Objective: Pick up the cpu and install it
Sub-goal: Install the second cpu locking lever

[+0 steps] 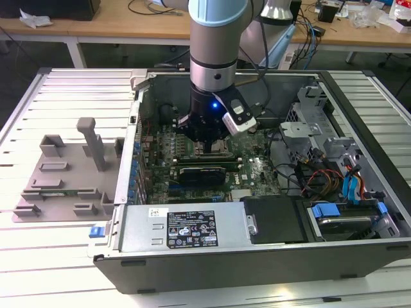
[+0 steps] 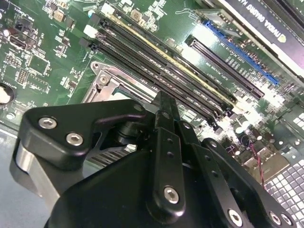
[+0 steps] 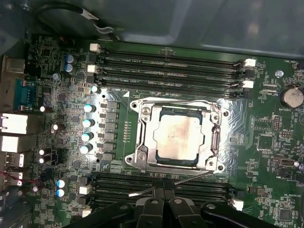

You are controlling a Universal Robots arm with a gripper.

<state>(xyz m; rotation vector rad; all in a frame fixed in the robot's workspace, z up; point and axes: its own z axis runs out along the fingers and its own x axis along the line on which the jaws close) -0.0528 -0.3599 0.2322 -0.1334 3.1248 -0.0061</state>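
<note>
The cpu (image 3: pixel 179 138) lay flat in the socket frame (image 3: pixel 176 137) on the motherboard (image 3: pixel 266 142), silvery top up, its edges square with the frame and parallel to the memory slots (image 3: pixel 166 66). The gripper (image 3: pixel 164 209) stood apart from it, over the slots just beside the socket, holding nothing; its fingers were closed
</note>
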